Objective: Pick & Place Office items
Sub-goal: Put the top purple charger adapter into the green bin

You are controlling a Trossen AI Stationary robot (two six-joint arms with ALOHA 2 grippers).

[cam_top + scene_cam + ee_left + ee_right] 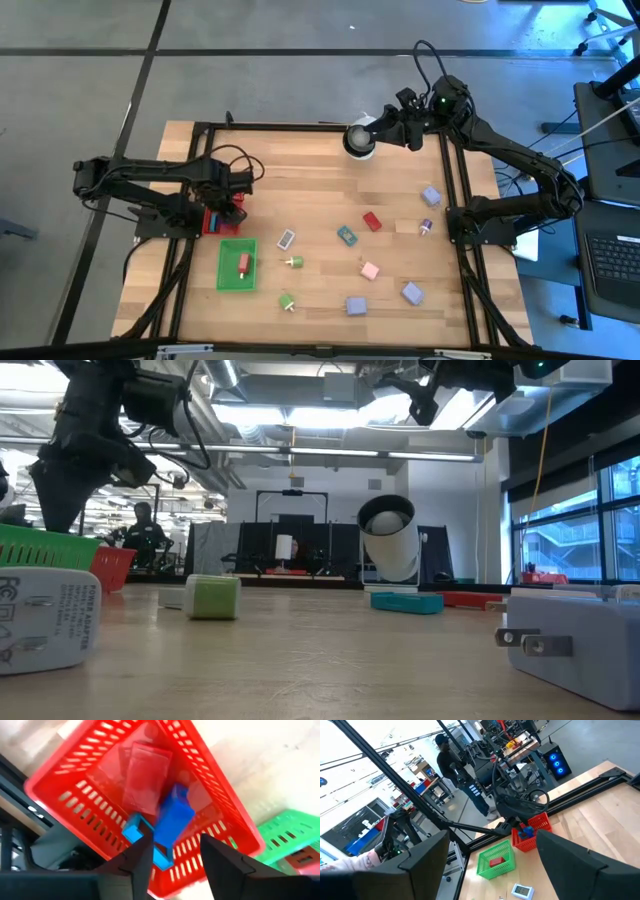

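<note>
— Black fingers of your left gripper (172, 857) stand apart over the red tray (80, 790) at the table's left edge, and a blue block (172, 820) sits just beyond the tips, tilted against a red piece (145, 777). Is that a drop?

— You're at the release, I'd judge: the jaws look parted and nothing is clamped between them. Next you'd lift clear and go for another item.

— Which one?

— Your pick: the small white timer (293, 262) lies nearest, just right of the green tray (226, 277), which already holds a red piece (243, 263). Farther right lie a teal block (347, 235), a red block (372, 221), a pink one (370, 270) and lavender blocks (412, 292).

— And the right gripper (383, 127)?

— Waiting, jaws wide and empty, at the far edge by the white round object (359, 139).
</note>
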